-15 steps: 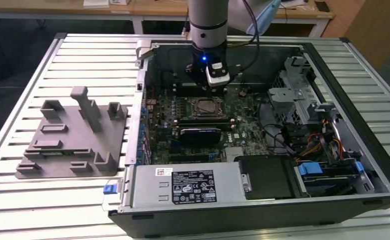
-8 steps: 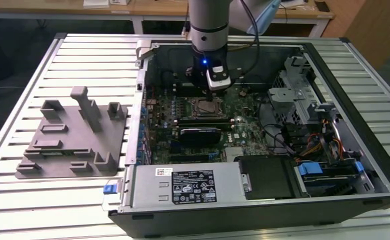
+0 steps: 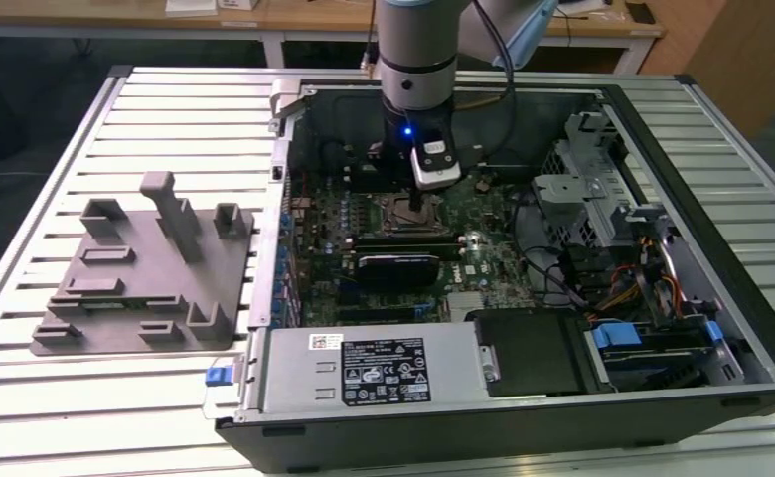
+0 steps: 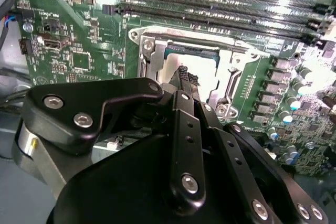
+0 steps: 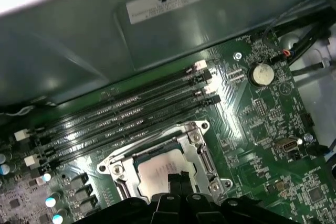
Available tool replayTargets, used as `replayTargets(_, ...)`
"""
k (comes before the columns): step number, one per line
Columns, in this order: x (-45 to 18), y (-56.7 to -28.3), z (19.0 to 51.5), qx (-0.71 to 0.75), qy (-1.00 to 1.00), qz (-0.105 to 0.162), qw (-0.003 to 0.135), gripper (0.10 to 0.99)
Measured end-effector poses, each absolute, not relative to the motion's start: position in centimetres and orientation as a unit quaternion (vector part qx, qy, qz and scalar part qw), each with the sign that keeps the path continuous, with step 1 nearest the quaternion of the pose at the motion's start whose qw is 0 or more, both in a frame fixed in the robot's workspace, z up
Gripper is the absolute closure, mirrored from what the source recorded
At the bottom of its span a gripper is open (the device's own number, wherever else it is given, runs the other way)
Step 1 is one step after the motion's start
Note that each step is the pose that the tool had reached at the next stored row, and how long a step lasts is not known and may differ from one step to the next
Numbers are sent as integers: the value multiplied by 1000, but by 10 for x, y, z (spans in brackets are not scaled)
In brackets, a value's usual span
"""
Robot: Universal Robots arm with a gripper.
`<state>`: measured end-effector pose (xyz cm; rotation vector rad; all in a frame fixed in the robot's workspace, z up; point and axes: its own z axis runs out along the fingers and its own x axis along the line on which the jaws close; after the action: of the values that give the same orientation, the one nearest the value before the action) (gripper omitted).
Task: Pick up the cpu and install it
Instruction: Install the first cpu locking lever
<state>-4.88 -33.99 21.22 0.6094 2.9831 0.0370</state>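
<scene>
Starting at the exterior view's left, we see a grey fixture block lying on the slatted table, well apart from the gripper. Moving toward the exterior view's right, we come to the open computer case with its green motherboard, and the arm reaching straight down into it. The gripper hangs directly over the socket.

In both wrist views we find the cpu lying flat inside the socket's metal frame, right beneath the fingertips. Its silver top shows partly, with the fingers drawn close together just above or on it. They do not pinch the chip, though we cannot tell for certain whether they touch it; they appear nearly together. Just beyond the gripper run the memory slots.
</scene>
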Motion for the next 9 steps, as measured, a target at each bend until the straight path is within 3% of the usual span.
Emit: replayTargets(9,-49,-340,215,200,979,12,48,980)
